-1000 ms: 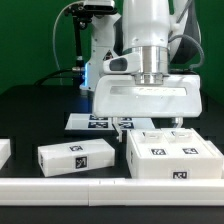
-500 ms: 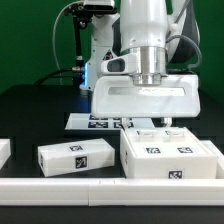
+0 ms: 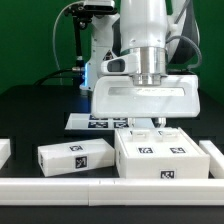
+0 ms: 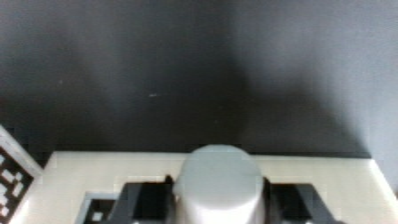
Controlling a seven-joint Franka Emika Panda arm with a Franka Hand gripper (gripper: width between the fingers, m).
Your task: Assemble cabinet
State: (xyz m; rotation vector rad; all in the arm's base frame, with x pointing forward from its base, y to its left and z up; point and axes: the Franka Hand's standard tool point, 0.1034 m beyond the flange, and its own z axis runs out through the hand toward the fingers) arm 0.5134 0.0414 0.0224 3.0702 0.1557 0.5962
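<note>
Cabinet (image 3: 165, 158) lies near the front rail, on the exterior view's right, beside a smaller white block (image 3: 76, 155). Gripper (image 3: 160, 123) hangs at the cabinet's far edge; I cannot tell whether its jaws are spread or pressed together.

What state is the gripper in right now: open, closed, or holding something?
The gripper: cannot be told; its fingertips are down at the cabinet, their gap hidden.
</note>
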